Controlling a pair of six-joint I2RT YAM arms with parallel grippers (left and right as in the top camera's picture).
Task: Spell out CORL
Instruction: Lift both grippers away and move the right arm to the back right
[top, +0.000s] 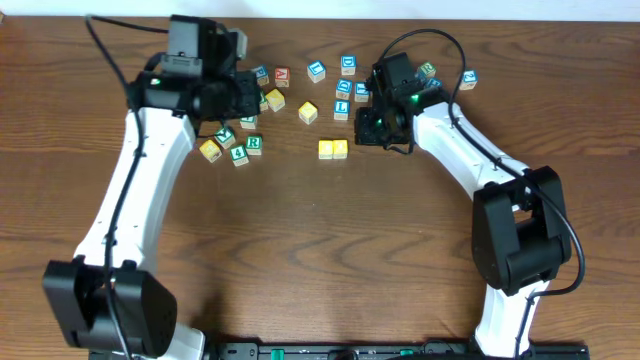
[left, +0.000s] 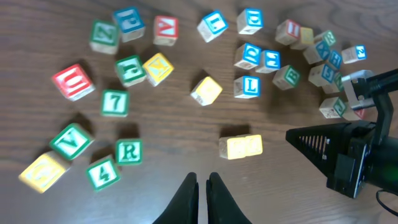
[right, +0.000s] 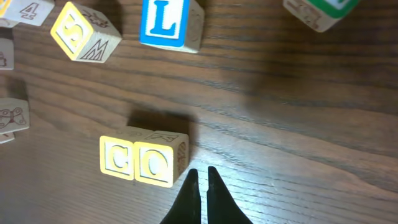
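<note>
My left gripper (left: 203, 178) is pinched shut on nothing. The R block (left: 128, 152) lies loose among the strays, ahead of its tips and off to their left, so I judge it the next pick. The C block (right: 117, 158) and O block (right: 155, 163) stand touching, faces up, because they open the word. My right gripper (right: 202, 172) is also closed and empty, with its tips just beside the O, where bare wood leaves room for the R. The L block (right: 165, 22) waits well ahead of that hand.
</note>
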